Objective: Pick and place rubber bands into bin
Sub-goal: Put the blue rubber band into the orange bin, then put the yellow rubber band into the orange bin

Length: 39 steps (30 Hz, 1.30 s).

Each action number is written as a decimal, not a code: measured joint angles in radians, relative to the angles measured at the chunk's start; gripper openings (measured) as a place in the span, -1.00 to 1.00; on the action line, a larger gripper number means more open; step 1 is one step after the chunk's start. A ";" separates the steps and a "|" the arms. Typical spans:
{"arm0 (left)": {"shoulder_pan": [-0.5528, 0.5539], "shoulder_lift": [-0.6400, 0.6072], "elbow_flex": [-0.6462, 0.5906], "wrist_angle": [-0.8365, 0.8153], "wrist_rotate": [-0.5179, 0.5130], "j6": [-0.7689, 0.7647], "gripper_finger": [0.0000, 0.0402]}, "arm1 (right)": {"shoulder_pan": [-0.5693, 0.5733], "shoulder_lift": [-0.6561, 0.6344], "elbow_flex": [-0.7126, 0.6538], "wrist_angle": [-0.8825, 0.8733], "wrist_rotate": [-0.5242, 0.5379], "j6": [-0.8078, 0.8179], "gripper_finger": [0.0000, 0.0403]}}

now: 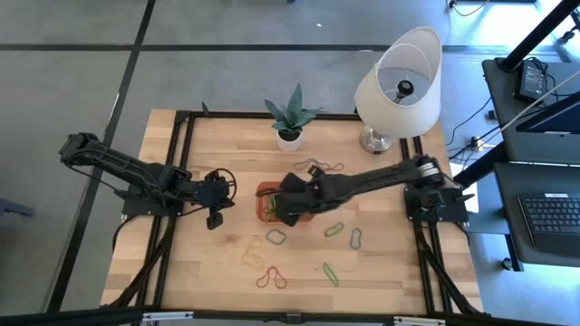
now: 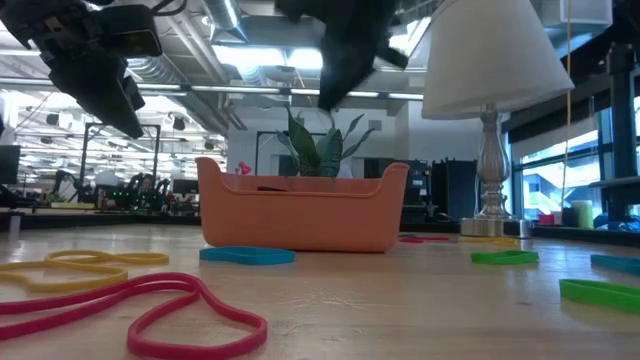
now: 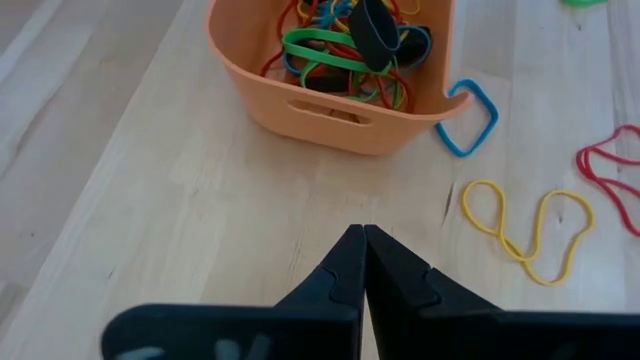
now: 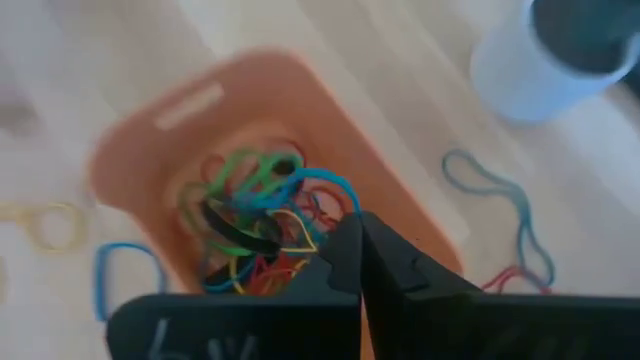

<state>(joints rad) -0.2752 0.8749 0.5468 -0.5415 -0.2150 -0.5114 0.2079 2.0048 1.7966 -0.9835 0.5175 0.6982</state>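
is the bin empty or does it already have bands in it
Not empty. The bin holds a tangled pile of rubber bands in green, red, blue and yellow; the right wrist view shows the same pile.

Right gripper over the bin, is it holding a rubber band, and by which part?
A blue band is held in the fingertips. The right gripper is shut on it above the bin.

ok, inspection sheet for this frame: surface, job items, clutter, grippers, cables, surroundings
Surface: wooden table, black frame.
Job's things: orange bin mid-table, holding a tangle of bands; loose bands lie on the near half and behind the bin.
Clutter: potted plant, lamp at the back edge.
Grippers: left gripper shut, empty, beside the bin; right gripper shut, above the bin.
Cables: on the floor right of the table.
Surroundings: desk with keyboard at right.
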 joint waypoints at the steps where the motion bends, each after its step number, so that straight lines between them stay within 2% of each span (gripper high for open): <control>1: 0.000 0.000 0.000 0.000 0.000 0.005 -0.99 | -0.008 0.020 0.000 0.000 -0.014 0.000 -1.00; 7: 0.000 0.000 0.000 0.000 -0.001 0.000 -0.98 | -0.045 0.124 -0.002 0.002 -0.156 0.030 -0.98; 13: 0.000 0.000 0.000 0.000 0.018 0.001 -0.99 | -0.064 0.146 -0.002 0.037 -0.245 0.054 -0.78; 21: 0.000 0.000 0.000 0.000 0.019 0.001 -0.98 | -0.068 0.095 0.008 0.046 -0.250 0.060 -0.35; 25: 0.000 0.000 0.000 -0.001 0.019 0.001 -0.99 | -0.068 0.082 0.008 0.039 -0.250 0.060 -0.20; 32: 0.000 0.000 0.000 0.000 0.019 0.000 -0.97 | -0.068 0.078 0.008 0.015 -0.272 0.057 -0.13; 39: -0.001 0.000 0.004 -0.003 0.027 0.005 -0.98 | -0.053 0.042 0.007 -0.146 -0.228 0.035 -0.12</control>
<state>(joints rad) -0.2757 0.8754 0.5507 -0.5445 -0.1883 -0.5061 0.1553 2.0464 1.8033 -1.1291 0.2891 0.7336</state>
